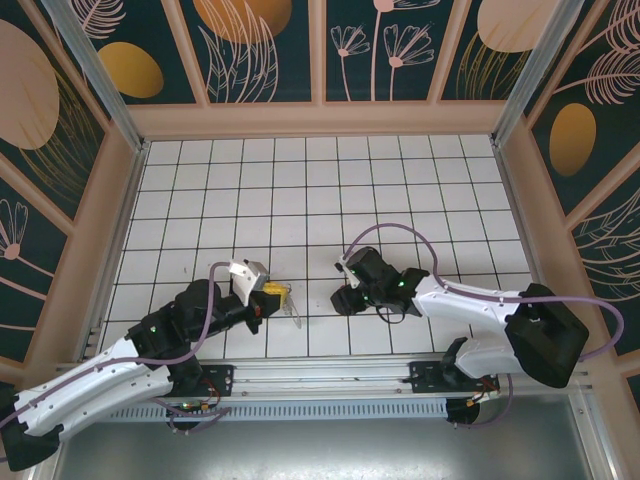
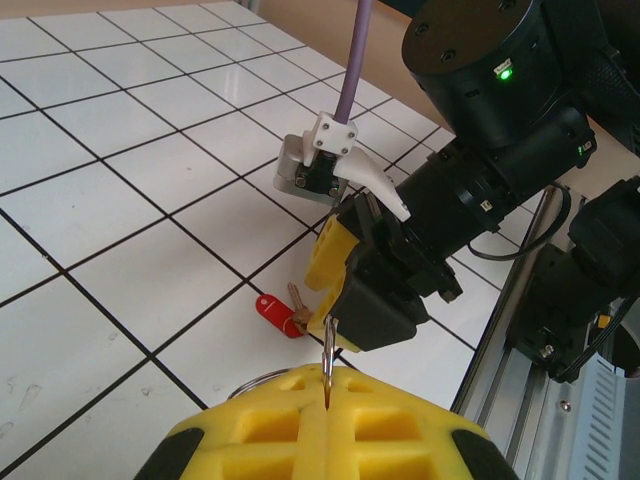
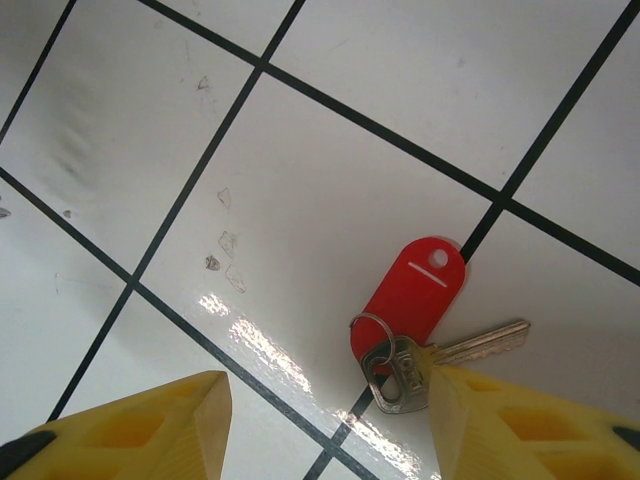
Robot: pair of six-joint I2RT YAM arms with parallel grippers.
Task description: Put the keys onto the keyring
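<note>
A silver key (image 3: 447, 355) lies flat on the white tiles, joined by a small wire ring to a red plastic tag (image 3: 412, 292). My right gripper (image 3: 320, 430) hangs just above it, open, with one yellow fingertip (image 3: 505, 425) at the key's head and the other well off to the left. The same red tag (image 2: 271, 309) lies under the right gripper's yellow finger (image 2: 328, 252). My left gripper (image 2: 327, 385) is shut on the keyring (image 2: 327, 352), a thin metal loop held edge-on between its yellow tips. From above, the keyring (image 1: 293, 311) sticks out of the left gripper (image 1: 281, 292) towards the right gripper (image 1: 345, 298).
The floor is white tile with black grid lines (image 1: 320, 200), walled by wooden panels at the back and sides. A metal rail (image 1: 330, 375) runs along the near edge by the arm bases. A few small scuff marks (image 3: 228, 250) lie left of the tag.
</note>
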